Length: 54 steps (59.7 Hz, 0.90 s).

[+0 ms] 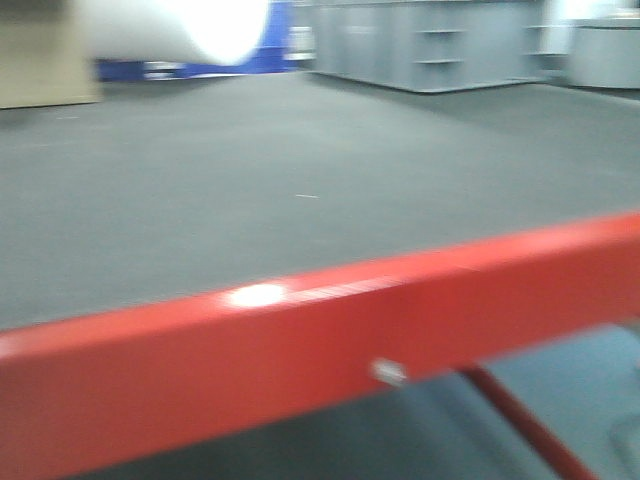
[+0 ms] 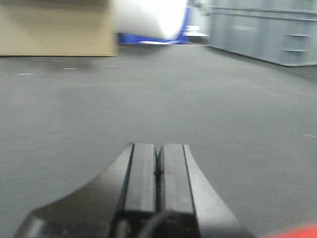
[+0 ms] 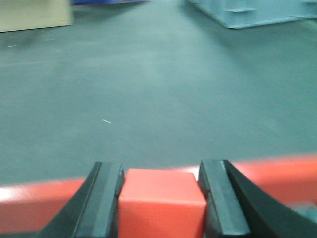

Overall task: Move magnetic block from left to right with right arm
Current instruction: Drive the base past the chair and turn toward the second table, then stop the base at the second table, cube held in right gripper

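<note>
Red block is clamped between the right jaws, close to the red rail; the left jaws are pressed together. A shallow pinch might let it slip mid-carry.

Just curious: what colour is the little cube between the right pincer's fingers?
Plain red. The magnetic block shows best in the right wrist view.
</note>
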### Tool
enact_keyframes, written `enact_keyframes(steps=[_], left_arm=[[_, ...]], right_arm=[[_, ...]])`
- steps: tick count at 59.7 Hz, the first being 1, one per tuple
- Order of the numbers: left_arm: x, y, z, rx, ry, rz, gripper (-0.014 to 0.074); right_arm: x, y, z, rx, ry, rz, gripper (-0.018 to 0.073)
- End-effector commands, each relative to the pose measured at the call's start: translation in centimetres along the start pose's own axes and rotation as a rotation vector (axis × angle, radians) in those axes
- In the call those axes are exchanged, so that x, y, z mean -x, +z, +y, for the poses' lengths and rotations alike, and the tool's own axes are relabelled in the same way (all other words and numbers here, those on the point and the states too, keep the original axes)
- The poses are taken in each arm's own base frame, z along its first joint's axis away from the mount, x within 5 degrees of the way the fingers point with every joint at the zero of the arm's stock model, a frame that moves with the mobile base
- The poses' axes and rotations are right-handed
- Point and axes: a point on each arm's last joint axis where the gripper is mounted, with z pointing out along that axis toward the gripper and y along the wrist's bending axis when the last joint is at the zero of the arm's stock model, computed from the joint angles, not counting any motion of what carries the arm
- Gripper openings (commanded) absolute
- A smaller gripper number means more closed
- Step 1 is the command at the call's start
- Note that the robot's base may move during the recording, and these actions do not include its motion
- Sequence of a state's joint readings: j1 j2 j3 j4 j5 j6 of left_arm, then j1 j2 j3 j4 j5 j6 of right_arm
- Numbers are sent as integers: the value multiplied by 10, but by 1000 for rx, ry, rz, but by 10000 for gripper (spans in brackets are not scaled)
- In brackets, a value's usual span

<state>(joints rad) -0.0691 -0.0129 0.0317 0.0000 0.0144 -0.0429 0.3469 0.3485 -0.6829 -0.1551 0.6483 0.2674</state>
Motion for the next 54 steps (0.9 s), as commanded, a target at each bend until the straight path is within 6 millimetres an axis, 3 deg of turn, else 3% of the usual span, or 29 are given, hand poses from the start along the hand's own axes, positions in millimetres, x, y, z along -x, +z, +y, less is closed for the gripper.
enact_keyframes(steps=[1, 54], left_arm=[[6, -1, 0, -7, -5, -94, -116], [6, -1, 0, -7, -5, -94, -116]], right_arm=[[15, -3, 2, 14, -18, -103, 120], [15, -3, 2, 14, -18, -103, 120]])
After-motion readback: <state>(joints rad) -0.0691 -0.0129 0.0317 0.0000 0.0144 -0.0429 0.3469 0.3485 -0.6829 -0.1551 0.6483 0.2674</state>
